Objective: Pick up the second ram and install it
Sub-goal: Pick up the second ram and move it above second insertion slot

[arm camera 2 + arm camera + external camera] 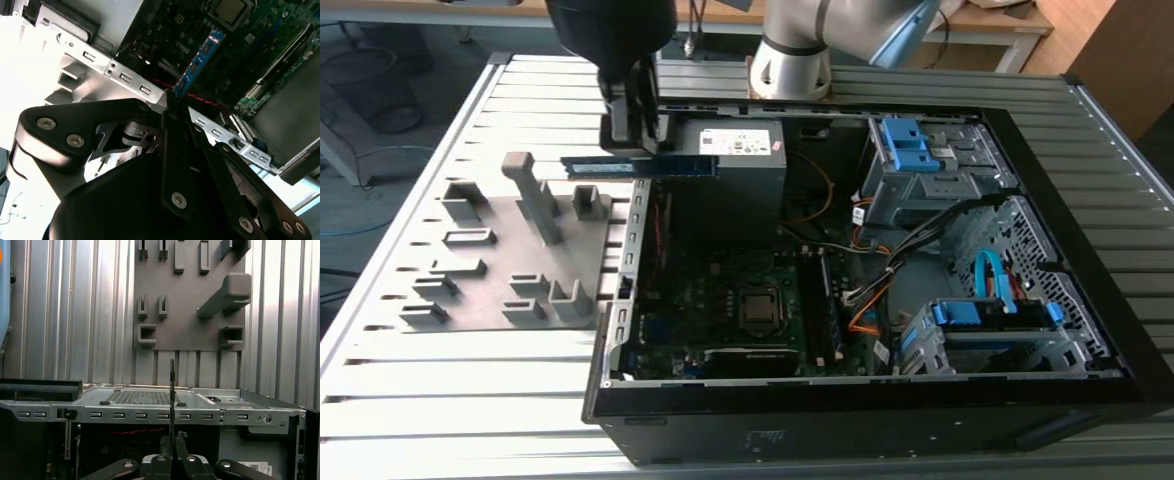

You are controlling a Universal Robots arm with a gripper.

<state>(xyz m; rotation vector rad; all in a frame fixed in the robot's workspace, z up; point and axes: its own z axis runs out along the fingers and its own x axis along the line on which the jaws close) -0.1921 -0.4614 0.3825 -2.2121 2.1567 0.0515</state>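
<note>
Exterior view is showing the gripper (636, 148) clamping down on the ram (674, 166), holding it level right above the case wall (628, 275), beside the grey rack (474, 285).

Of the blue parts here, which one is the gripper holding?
The second ram, a thin blue stick clamped in the gripper; both chunky blue brackets sit untouched inside the computer case.

The gripper (638, 148) hangs vertical, pointing straight down, its fingers (175, 150) pinched together on the ram (683, 166).
</note>
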